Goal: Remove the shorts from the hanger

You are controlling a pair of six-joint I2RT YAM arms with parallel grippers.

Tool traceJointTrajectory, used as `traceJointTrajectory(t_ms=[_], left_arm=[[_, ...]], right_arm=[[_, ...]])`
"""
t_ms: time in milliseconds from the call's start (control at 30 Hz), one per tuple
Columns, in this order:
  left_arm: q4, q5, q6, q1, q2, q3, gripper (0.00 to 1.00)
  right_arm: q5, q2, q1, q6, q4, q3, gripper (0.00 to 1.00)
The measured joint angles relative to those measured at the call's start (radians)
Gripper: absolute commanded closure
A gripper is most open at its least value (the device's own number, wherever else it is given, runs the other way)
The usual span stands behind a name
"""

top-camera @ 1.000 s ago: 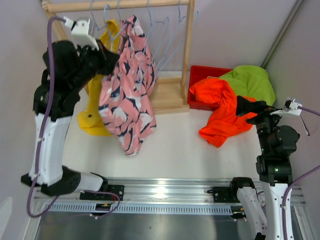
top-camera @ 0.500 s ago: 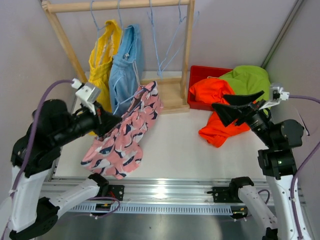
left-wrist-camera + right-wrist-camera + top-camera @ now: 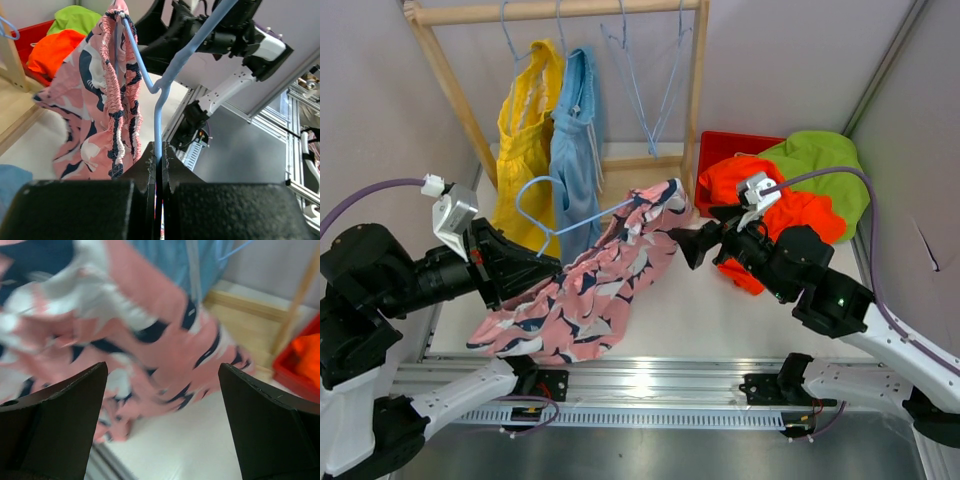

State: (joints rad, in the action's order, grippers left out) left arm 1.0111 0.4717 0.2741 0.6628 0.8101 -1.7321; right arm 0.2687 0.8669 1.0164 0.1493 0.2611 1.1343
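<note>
Pinching the blue hanger by its wire between fully closed jaws, the left gripper should hold rigid while the wide-open, empty right gripper, at 2 o'clock of the pink patterned shorts strung on that hanger over the table, closes on the gathered waistband and draws it toward 3 o'clock.

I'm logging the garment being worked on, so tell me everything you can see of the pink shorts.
The pink shorts are soft fabric, pink with a dark-and-white pattern and a gathered elastic waistband. The waistband is threaded on a blue wire hanger, which the left pincer clamps by its stem. They are off the rack, draped slantwise, with the low end crumpled. The open right pincer faces them and is not visibly touching them.
</note>
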Motion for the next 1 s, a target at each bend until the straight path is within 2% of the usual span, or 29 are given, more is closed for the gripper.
traceJointTrajectory(t_ms=[167, 333, 400, 433, 467, 533, 567, 600, 800, 1000], left_arm=[[-0.005, 0.030, 0.014, 0.016, 0.000, -0.010, 1.00], [-0.013, 0.053, 0.015, 0.028, 0.000, -0.010, 1.00], [-0.016, 0.058, 0.016, 0.029, -0.002, -0.010, 1.00], [-0.017, 0.059, 0.015, 0.029, -0.002, -0.010, 1.00], [-0.017, 0.059, 0.016, 0.029, -0.003, -0.010, 1.00], [-0.017, 0.059, 0.015, 0.029, -0.003, -0.009, 1.00], [-0.016, 0.059, 0.015, 0.029, -0.003, -0.009, 1.00], [-0.016, 0.059, 0.015, 0.029, -0.002, -0.008, 1.00], [-0.014, 0.058, 0.016, 0.042, -0.003, 0.002, 1.00], [-0.017, 0.040, 0.014, 0.059, -0.002, 0.022, 1.00]], right_arm=[[0.153, 0.011, 0.001, -0.080, -0.043, 0.000, 0.00], [0.212, 0.034, -0.002, -0.124, -0.127, -0.001, 0.01], [0.208, 0.053, -0.012, -0.127, -0.157, -0.001, 0.08], [0.196, 0.064, -0.021, -0.127, -0.170, -0.001, 0.17], [0.183, 0.077, -0.029, -0.126, -0.186, -0.003, 0.40], [0.140, 0.100, -0.043, -0.119, -0.221, -0.013, 0.69], [0.109, 0.114, -0.051, -0.107, -0.233, -0.016, 0.91], [0.090, 0.124, -0.056, -0.103, -0.243, -0.017, 0.98], [-0.012, 0.167, -0.107, -0.071, -0.287, -0.024, 1.00], [-0.105, 0.159, -0.307, -0.012, -0.319, -0.015, 1.00]])
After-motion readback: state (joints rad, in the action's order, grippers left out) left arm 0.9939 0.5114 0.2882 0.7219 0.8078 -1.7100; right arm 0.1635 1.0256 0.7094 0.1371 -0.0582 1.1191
